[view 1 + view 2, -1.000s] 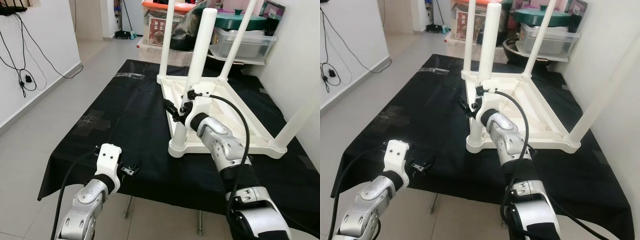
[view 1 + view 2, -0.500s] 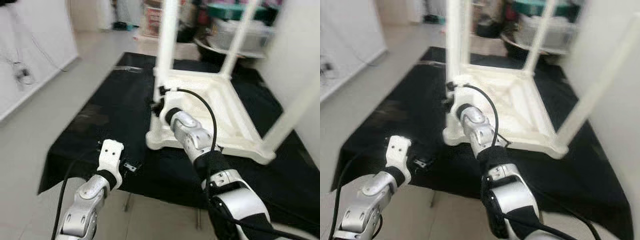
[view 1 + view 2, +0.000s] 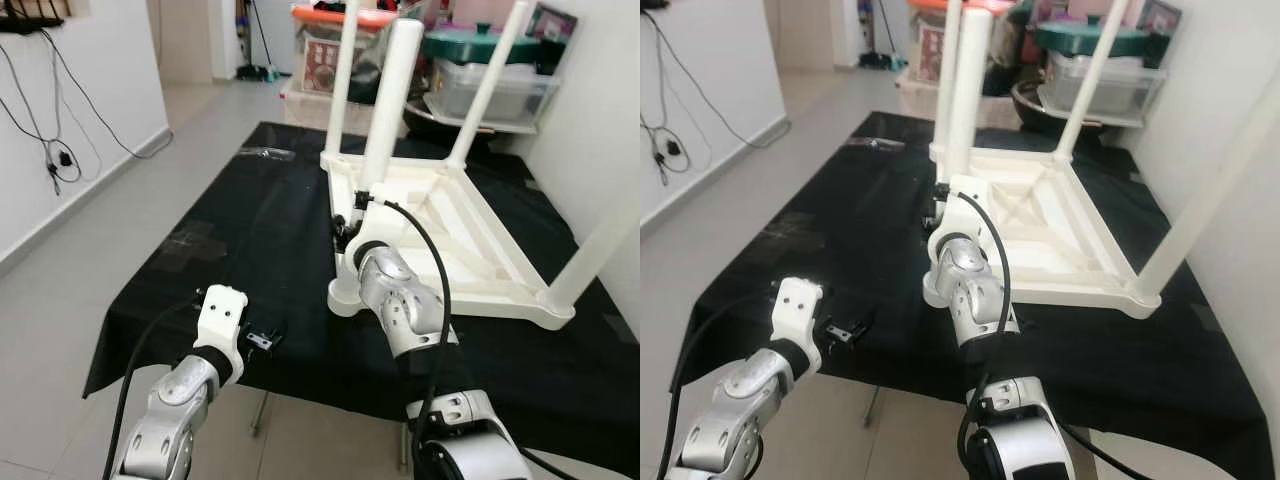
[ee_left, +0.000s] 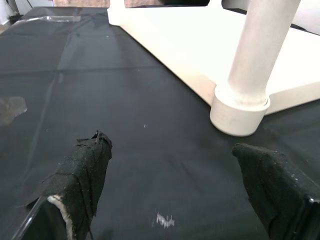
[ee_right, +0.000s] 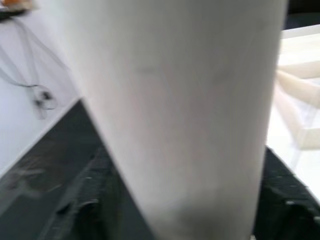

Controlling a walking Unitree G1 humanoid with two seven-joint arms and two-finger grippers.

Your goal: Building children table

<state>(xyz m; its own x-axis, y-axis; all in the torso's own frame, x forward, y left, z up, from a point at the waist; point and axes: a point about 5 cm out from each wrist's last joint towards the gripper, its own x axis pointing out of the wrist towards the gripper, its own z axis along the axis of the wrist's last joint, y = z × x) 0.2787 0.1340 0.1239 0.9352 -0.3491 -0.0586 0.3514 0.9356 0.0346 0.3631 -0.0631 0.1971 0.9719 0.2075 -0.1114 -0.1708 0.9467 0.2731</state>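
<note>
Right gripper [image 3: 345, 228] jaws straddle near-left leg [image 3: 385, 105] of upturned children's table [image 3: 450, 235], grip unclear; keep leg vertical. Left gripper [image 4: 180, 185] jaws open, idle.

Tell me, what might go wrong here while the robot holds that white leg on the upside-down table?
The right gripper is around the near table leg, low by its socket. If that leg isn't fully seated, a push could tilt it or pop it out. The upturned white table rests on a loose black cloth, so it might slide. The left gripper hangs open, bracing nothing.
</note>
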